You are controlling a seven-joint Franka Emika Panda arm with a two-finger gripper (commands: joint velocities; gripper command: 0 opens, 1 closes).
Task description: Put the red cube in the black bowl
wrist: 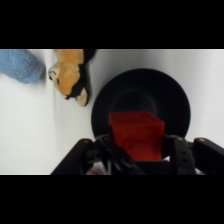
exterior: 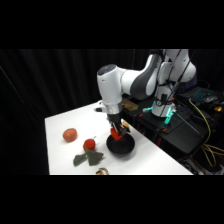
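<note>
The red cube (wrist: 137,134) sits between my fingers, held just above the black bowl (wrist: 172,97). In the side view my gripper (exterior: 117,131) comes down from above with the red cube (exterior: 115,133) in it, over the far rim of the black bowl (exterior: 121,146). The gripper (wrist: 137,150) is shut on the cube. The wrist view shows the bowl's round dark inside right behind the cube.
A round red-orange ball (exterior: 70,134) lies on the white table (exterior: 60,125) at the left. A red fruit with green leaves (exterior: 88,151) lies beside the bowl. A tan and black plush toy (wrist: 70,75) and a blue cloth thing (wrist: 21,64) lie past the bowl.
</note>
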